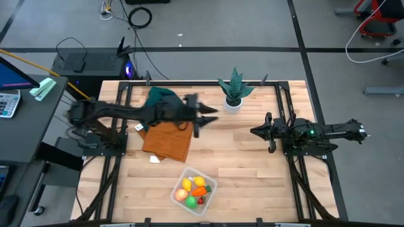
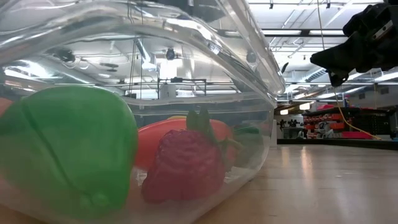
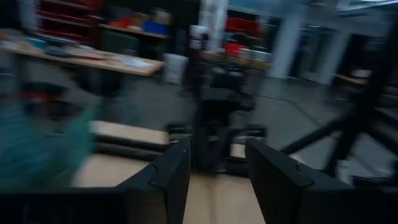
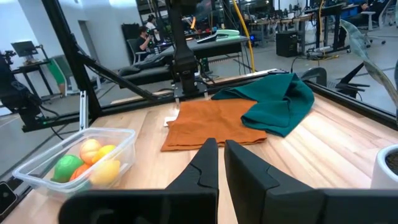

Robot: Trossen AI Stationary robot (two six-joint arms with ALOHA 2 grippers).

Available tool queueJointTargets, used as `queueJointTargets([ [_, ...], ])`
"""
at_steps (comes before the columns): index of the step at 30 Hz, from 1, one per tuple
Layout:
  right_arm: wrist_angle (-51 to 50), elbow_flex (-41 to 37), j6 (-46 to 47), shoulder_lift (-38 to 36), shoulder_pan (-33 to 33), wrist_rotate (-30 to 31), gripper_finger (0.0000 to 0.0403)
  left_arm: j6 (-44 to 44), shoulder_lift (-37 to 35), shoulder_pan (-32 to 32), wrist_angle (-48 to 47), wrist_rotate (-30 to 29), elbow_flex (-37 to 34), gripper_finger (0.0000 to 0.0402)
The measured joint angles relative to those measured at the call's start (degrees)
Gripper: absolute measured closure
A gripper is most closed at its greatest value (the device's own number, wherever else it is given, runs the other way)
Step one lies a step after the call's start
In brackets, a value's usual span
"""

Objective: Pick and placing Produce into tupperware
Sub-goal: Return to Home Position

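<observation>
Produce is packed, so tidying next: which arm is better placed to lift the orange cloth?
Probably left: the left gripper hangs beside the orange cloth; the right gripper is farther from it.

Both arms reach out level, tips pointing toward each other.
The left gripper (image 1: 212, 116) holds its fingers (image 3: 174, 177) apart with nothing between them; the right gripper (image 1: 254, 132) holds its fingers (image 4: 205, 163) almost together, empty.

Grey floor (image 1: 252, 25) with dark seams runs all around the pale wooden surface (image 1: 252, 170). Black cables (image 1: 140, 17) coil on the far floor, and a dark desk (image 1: 31, 123) stands at the left. Strip lights (image 2: 311, 31) line the ceiling above distant workbenches (image 4: 292, 22).
</observation>
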Motion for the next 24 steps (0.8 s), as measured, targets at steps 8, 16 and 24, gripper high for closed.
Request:
queueJointTargets([
  [8,-0.07,0.02,-0.02,0.00,0.00,0.02,0.0402,1.56,-17.97,-0.09,8.79,-5.68,-21.34,0.0244],
  [16,-0.07,0.02,-0.02,0.00,0.00,0.02,0.0402,6.43,-30.46,-0.94,10.95,-6.09,-33.98,0.0262],
  [24,-0.07,0.02,-0.03,0.00,0.00,0.02,0.0402,5.16,-39.13,-2.02,9.89,-12.50,-42.12,0.0276],
])
